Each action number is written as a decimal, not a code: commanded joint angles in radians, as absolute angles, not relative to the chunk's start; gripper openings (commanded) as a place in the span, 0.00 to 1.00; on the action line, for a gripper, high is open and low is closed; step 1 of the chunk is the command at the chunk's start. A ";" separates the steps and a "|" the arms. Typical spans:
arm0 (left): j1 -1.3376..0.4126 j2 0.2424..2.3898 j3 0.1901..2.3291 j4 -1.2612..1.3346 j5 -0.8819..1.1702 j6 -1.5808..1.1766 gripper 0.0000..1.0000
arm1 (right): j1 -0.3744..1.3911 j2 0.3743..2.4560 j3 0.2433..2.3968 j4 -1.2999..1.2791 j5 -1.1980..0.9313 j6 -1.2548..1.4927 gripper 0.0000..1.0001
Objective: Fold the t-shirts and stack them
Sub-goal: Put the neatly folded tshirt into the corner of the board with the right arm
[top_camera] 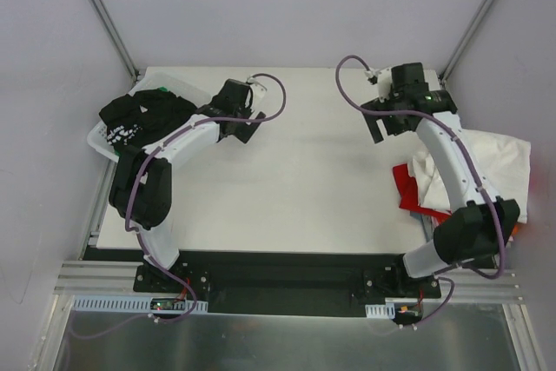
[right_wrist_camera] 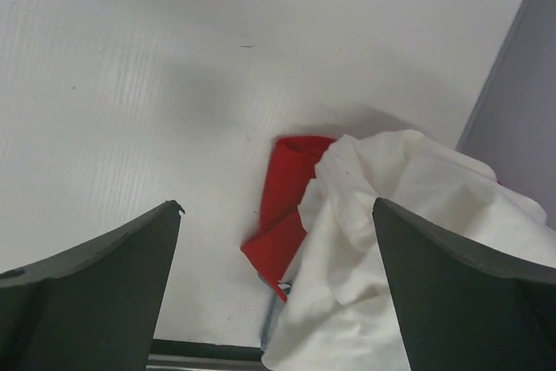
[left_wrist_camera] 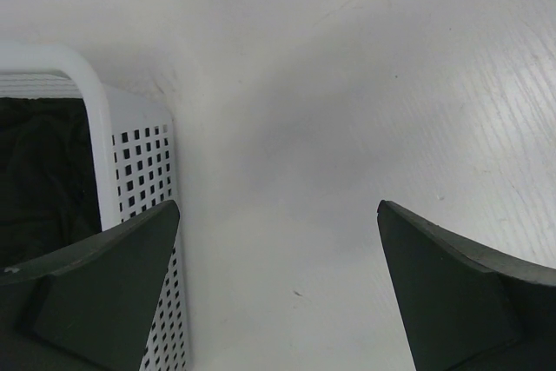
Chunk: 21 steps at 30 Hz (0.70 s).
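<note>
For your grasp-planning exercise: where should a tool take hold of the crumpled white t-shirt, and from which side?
Probably the raised fold on the white t-shirt nearest the red t-shirt, from above on that side: cloth bunches upward there, giving a ridge to pinch.

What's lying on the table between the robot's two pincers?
Nothing. The top view shows only bare white table between the left pincer and the right pincer.

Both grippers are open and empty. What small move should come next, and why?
Probably lower the right gripper onto the white t-shirt: that crumpled tee lies just ahead of its open jaws, atop the red t-shirt at the edge of the table, unfolded.
</note>
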State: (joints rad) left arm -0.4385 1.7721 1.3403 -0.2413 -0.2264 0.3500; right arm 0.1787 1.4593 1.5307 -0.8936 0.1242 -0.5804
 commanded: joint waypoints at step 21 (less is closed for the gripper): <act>-0.339 1.638 1.342 -0.124 -0.347 0.273 0.99 | 0.523 1.781 1.681 -0.793 0.325 -0.469 0.97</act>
State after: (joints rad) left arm -0.3576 1.6920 1.3403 -0.1726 -0.3092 0.2943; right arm 0.5129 1.8133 1.6619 -0.8288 0.3107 -0.4778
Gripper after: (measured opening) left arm 0.993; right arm 0.967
